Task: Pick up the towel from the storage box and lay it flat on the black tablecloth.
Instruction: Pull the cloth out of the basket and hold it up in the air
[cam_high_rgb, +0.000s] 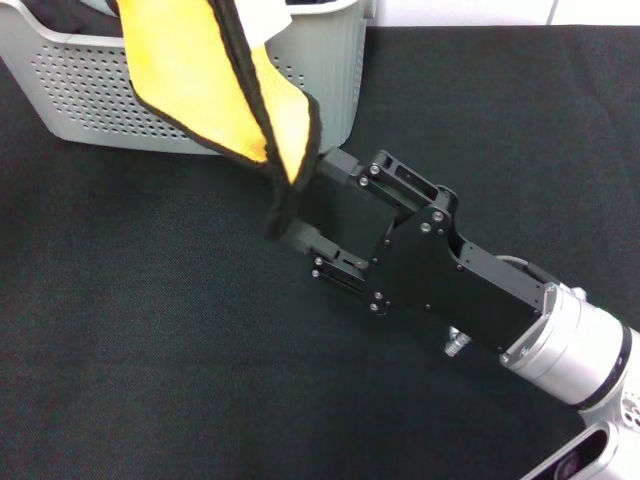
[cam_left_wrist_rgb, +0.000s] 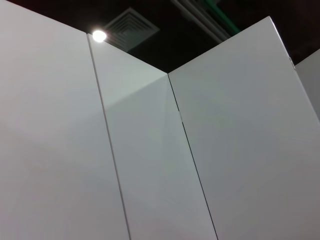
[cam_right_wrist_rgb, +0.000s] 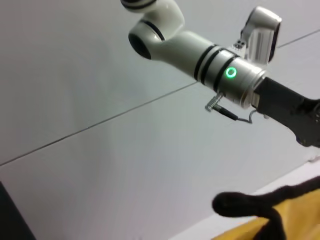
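The right gripper (cam_high_rgb: 290, 215), mid-frame, is open at the towel's (cam_high_rgb: 200, 70) lower corner; the left gripper, whose state I cannot tell, is presumably holding it above, so once the right one grips, drawing the corners apart over the black tablecloth (cam_high_rgb: 150, 350) should spread it flat.

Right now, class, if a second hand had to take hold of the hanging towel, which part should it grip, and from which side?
Probably the free black-edged corner hanging low, approached from the robot's right. The right hand is already open at the towel's low corner.
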